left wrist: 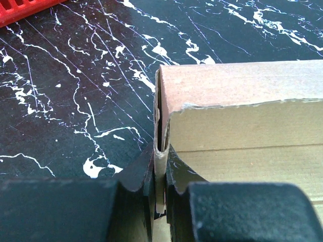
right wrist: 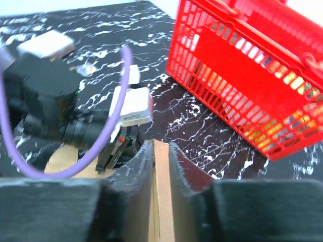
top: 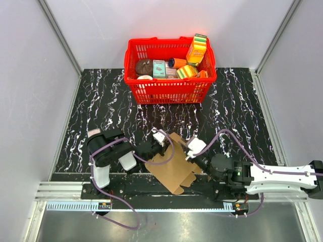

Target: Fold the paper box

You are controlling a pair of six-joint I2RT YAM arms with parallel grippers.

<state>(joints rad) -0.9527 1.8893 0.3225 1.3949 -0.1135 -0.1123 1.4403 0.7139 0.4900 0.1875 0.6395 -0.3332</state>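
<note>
1. At the left gripper: clamped shut on a folded corner edge of the paper box, biting thin board only, nothing else in the pinch.
2. At the right gripper: closed in on the opposite edge of the same sheet. Board between the fingers in the wrist view, still closing, so not yet gripping it.
3. Between both grippers over the near edge of the table, partly folded: one panel turned up along a crease in the left wrist view, loose flaps pointing toward the near side. Cannot tell whether lifted or resting. Well apart from the red basket at the far side.
4. Judged mid-fold: not squared up, no flaps tucked.
5. Risk: tearing or creasing off-line if pulled apart with both ends pinched. Shallow bites, thin board, ragged edge just beside the left pinch.
6. Risk: slipping out on the right if not fully seated. Would drop that side and spring the fold open.
7. Risk: buckling the middle panel if pushed together rather than rotated about the crease.
8. Risk: snagging the purple cable, looped close over the sheet near the left gripper. Could drag the board mid-swing.
9. Risk: knocking grippers together, very near each other across a small carton.
</note>
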